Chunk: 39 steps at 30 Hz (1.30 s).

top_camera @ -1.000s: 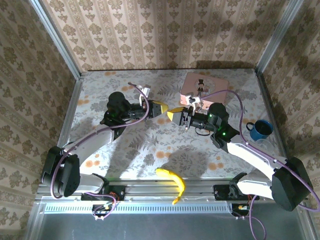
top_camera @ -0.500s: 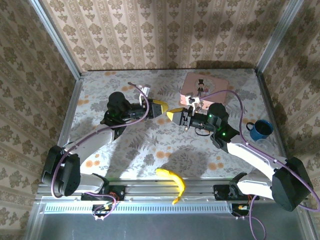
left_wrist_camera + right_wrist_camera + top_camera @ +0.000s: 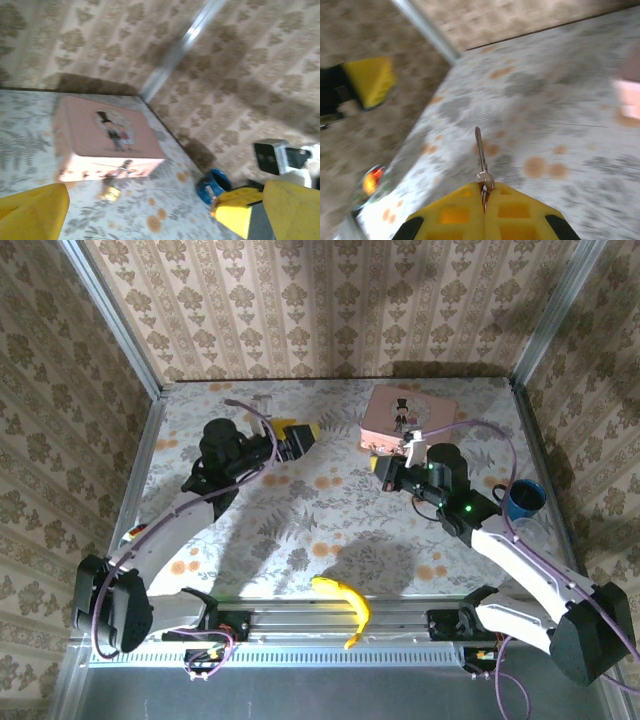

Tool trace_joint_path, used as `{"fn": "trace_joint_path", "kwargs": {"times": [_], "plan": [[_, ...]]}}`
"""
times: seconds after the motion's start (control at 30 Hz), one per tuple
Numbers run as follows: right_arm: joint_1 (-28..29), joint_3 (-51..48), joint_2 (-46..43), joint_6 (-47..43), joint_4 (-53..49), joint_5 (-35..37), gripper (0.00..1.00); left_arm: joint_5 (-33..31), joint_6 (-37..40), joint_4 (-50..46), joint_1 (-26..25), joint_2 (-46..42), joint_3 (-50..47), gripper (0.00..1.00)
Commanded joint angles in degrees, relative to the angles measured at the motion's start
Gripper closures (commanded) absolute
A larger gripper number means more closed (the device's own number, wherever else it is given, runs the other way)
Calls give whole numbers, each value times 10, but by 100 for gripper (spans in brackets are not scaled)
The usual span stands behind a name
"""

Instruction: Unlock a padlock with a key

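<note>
key [image 3: 480, 150] blurred (padlock [image 3: 110, 193] too)

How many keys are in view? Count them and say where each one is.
1. The key sticks out from between the shut fingers of the right gripper. Another could lie hidden behind the pink tin.

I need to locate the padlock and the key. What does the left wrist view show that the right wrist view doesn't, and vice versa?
Left wrist, not right wrist: the tiny brass-gold metal padlock hanging from the pink tin's clasp, and a blue mug. Right wrist, not left wrist: the slim dark metal key pinched in the shut right tool. Both: the flower-patterned tabletop and patterned wallpaper.
</note>
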Motion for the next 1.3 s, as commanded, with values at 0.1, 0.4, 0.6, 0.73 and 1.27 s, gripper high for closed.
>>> {"fn": "trace_joint_path", "kwargs": {"times": [0.1, 0.4, 0.6, 0.73, 1.27], "plan": [[-106, 30, -12, 5, -162, 198, 100, -84, 46, -77, -23, 125, 89, 0], [-233, 81, 120, -25, -133, 263, 100, -68, 75, -93, -36, 387, 297, 0], [-269, 148, 255, -29, -103, 288, 100, -12, 45, -112, -34, 540, 448, 0], [-291, 192, 337, -31, -96, 278, 100, 1, 39, -125, -34, 598, 510, 6], [-326, 338, 539, -98, -109, 133, 100, 56, 37, -196, -46, 732, 682, 24]]}}
